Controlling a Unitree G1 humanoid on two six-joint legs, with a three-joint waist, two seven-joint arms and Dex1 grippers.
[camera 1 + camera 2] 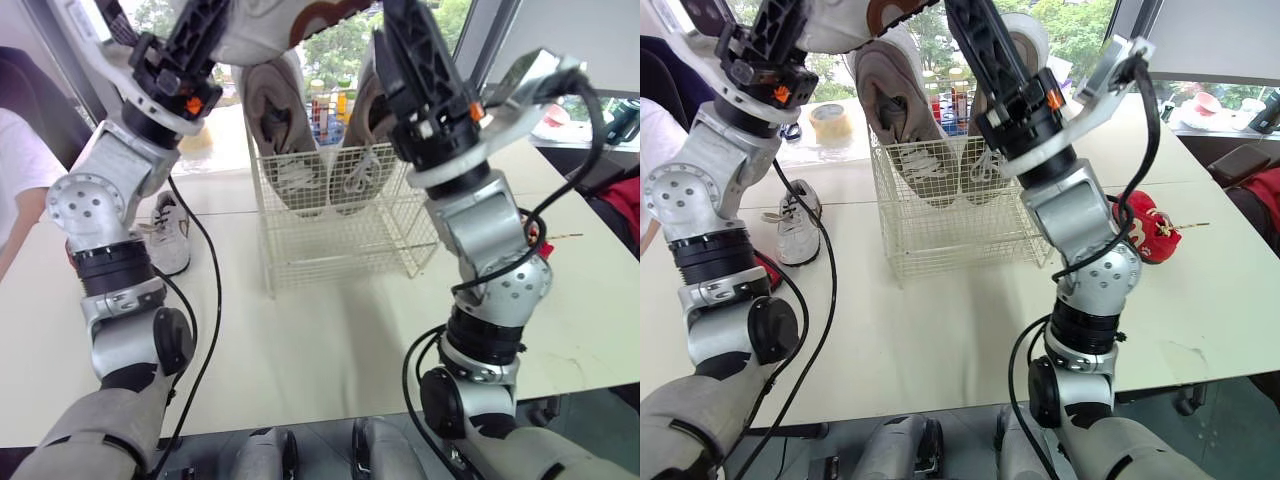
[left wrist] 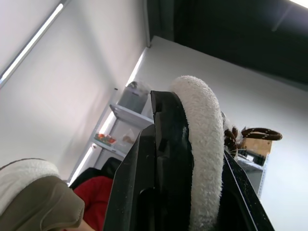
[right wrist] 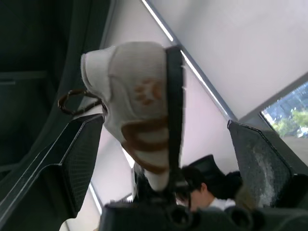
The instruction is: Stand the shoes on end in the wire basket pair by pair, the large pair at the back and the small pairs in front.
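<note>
Basket (image 1: 960, 240), large sneakers (image 1: 895, 100) on end inside, left pincer (image 2: 192, 120) clamping fleecy shoe (image 3: 134, 101)

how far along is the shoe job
Done: the large pair stands on end at the back of the basket. In hand: the left end effector is shut on a fleece-lined shoe held high, right end effector open. Left: that shoe and the white sneaker on the table must go in front.
</note>
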